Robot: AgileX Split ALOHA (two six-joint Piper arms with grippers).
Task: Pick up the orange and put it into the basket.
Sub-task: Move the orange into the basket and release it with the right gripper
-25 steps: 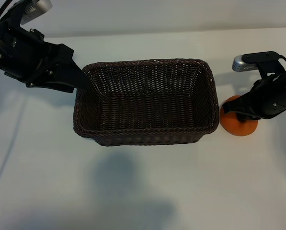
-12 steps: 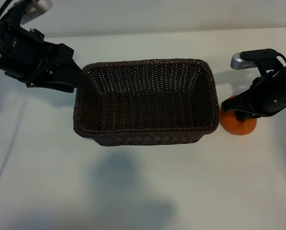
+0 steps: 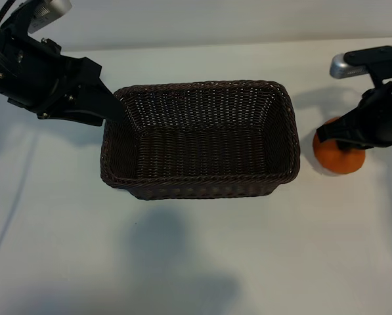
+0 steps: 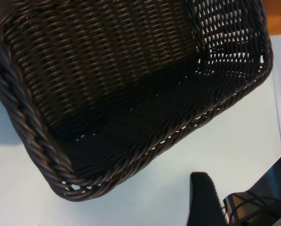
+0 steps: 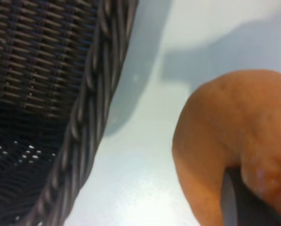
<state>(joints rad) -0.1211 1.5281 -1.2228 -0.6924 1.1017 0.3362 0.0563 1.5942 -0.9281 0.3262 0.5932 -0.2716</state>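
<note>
Both arms were matte black w/ blocky, angular housings. Left arm carried a silver-grey cam module near its top, dark cables behind. Right arm had a similar silver-tipped cam on a black bracket, thin cable looping off.

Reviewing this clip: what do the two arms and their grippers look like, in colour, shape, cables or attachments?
Both arms are matte black, built of blocky, angular housings. The left gripper tapers to a dark wedge beside the basket, with small screw heads on its housing. A silver-grey camera module caps each wrist, and thin black cables loop from the top of the left arm. The right gripper shows the same black casing. No markings are legible.
</note>
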